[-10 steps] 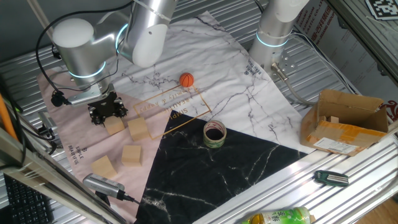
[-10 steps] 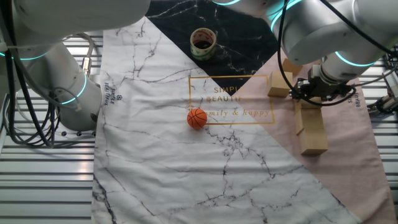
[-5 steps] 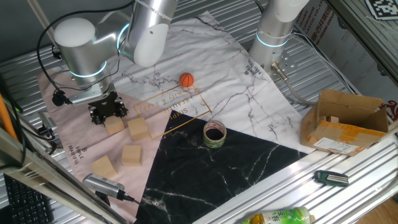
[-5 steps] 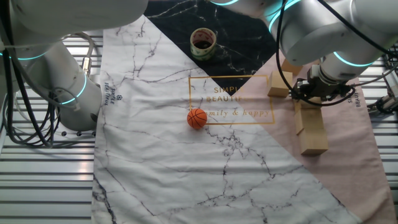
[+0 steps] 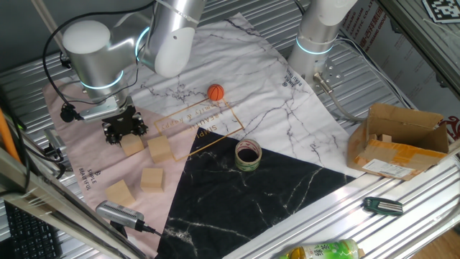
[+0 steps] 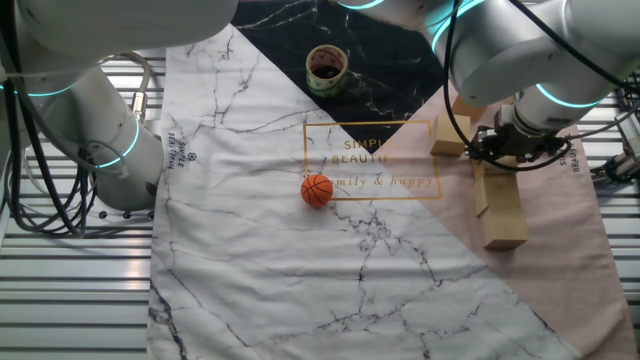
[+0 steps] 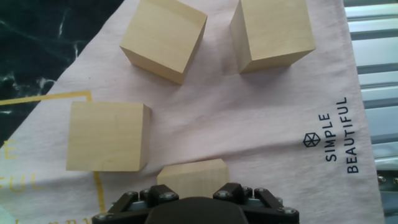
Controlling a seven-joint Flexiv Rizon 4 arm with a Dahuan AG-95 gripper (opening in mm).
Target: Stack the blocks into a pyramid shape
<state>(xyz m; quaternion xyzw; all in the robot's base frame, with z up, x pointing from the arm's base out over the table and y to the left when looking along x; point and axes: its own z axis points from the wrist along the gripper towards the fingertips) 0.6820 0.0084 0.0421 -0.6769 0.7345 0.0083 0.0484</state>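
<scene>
Four light-tan blocks show in the hand view: two far ones [image 7: 165, 38] [image 7: 272, 32], one at the left [image 7: 107, 137], and one [image 7: 191, 173] right at my gripper [image 7: 191, 198], partly hidden under its black body. In one fixed view the gripper [image 5: 125, 134] stands directly on top of that block [image 5: 133, 147], beside blocks [image 5: 159, 149] [image 5: 152, 178] [image 5: 120, 193]. The other fixed view shows the gripper [image 6: 495, 160] over a block [image 6: 487, 190] that touches another block [image 6: 503, 224]. The fingers are hidden, so I cannot see whether they grip.
An orange ball [image 5: 215, 92] and a tape roll [image 5: 248, 155] lie on the marble-print cloth. A cardboard box [image 5: 399, 140] stands at the right. A second arm's base [image 5: 316, 43] is at the back. A pen-like tool [image 5: 118, 214] lies near the front blocks.
</scene>
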